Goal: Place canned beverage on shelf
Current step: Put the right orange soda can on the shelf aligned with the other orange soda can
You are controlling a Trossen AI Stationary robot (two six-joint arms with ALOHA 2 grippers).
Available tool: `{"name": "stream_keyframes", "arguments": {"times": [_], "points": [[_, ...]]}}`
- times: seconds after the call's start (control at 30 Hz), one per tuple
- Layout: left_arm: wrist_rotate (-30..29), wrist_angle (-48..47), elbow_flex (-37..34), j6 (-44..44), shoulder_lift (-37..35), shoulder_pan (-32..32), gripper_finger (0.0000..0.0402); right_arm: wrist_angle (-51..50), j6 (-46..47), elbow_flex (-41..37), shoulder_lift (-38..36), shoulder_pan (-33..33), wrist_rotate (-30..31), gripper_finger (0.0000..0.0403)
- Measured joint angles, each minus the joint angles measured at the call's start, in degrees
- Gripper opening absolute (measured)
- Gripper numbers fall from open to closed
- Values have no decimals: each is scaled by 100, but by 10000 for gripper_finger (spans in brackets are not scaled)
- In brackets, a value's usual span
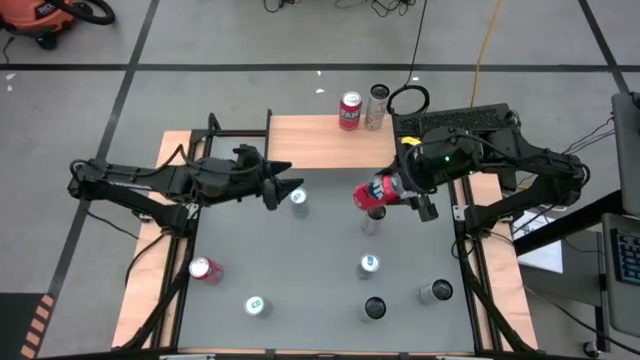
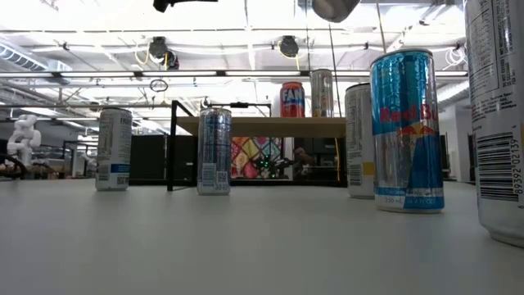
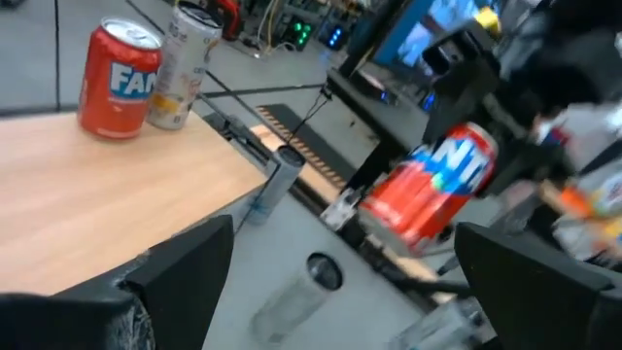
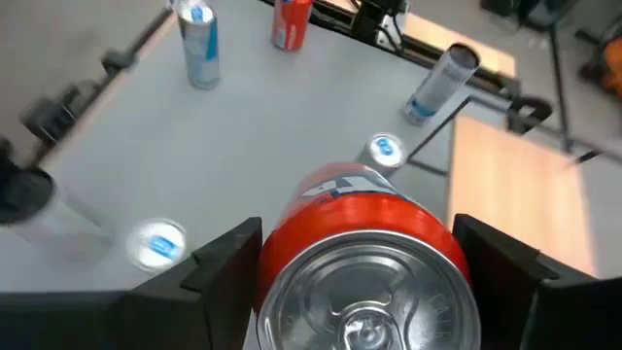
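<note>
Glossy red cylindrical can [image 4: 367, 255] between right claw [image 4: 364, 262] fingers

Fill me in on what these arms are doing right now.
The right pincer holds a red can above the table, short of the shelf, where a red can and a pale can already stand. The left pincer waits open over the table. Several cans stand loose on the grey top.
</note>
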Motion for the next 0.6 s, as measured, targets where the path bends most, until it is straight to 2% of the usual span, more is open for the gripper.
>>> {"name": "stream_keyframes", "arguments": {"times": [0.27,0.4,0.6], "points": [[93,698,7,-591,261,139,392,214,-1507,0,30,-298,-35,254],[117,985,7,-1037,490,212,392,345,-1963,0,30,-359,-31,254],[502,1168,4,-1863,808,441,392,385,-2472,0,30,-360,-24,254]]}}
